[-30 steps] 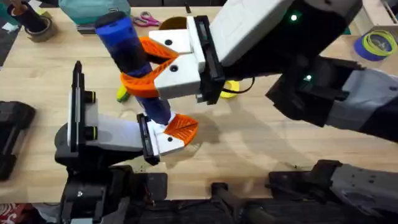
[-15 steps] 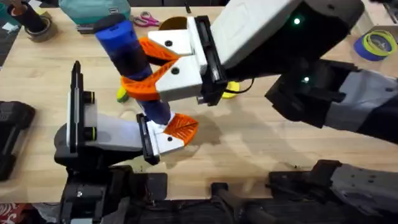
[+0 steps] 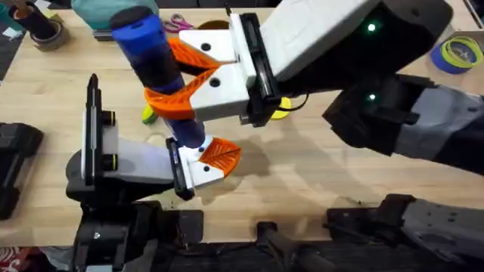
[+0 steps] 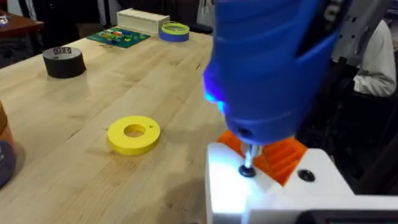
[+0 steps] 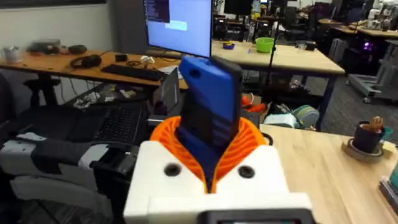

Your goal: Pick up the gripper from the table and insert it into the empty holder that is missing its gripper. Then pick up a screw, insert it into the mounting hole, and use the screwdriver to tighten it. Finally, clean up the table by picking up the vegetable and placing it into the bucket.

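Since prev. frame the right gripper (image 3: pixel 180 81) and the screwdriver (image 3: pixel 155 68) have shifted slightly toward the table's far side; the rest is unchanged. Right gripper is clenched on the screwdriver, orange pads (image 5: pixel 249 146) on both sides of the blue body. Silver bit (image 4: pixel 249 159) stands near-vertical w/ tip on the screw (image 4: pixel 247 171) in the white holder (image 3: pixel 204 172). The orange gripper (image 3: pixel 221 153) sits in that holder. Left gripper state: closed. Vegetable (image 3: pixel 149 114) lies on the table (image 3: pixel 302 174) just behind the screwdriver. Yellow spool (image 4: pixel 134 134) lies nearby.
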You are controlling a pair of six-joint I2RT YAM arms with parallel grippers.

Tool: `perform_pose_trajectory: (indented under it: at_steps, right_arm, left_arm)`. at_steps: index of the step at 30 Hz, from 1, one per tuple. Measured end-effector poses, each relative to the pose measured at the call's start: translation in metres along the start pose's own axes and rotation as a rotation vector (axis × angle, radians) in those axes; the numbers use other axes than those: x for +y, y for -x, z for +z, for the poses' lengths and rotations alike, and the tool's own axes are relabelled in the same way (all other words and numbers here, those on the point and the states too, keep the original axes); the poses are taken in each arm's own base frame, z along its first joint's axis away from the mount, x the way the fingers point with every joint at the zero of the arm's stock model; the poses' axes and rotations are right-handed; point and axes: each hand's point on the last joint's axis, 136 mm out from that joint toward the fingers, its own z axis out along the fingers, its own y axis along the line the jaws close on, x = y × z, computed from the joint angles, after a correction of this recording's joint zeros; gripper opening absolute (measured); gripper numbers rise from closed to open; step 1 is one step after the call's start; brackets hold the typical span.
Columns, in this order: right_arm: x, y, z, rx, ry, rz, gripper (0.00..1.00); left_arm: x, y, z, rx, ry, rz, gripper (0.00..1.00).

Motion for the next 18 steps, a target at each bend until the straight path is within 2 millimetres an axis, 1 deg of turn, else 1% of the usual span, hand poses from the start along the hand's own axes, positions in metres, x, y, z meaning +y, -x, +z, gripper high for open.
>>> perform_pose_trajectory:
  at_steps: [14, 18]
  right_arm:
    - [-0.0002, -0.0055, -0.0001, 0.018, 0.000, 0.024, 0.025]
    - [0.0008, 0.0031, -0.0001, -0.011, 0.004, -0.011, 0.025]
  left_arm:
    - [0.0000, 0.0000, 0.0000, 0.000, 0.000, 0.000, 0.004]
    - [0.0000, 0.0000, 0.0000, 0.000, 0.000, 0.000, 0.004]
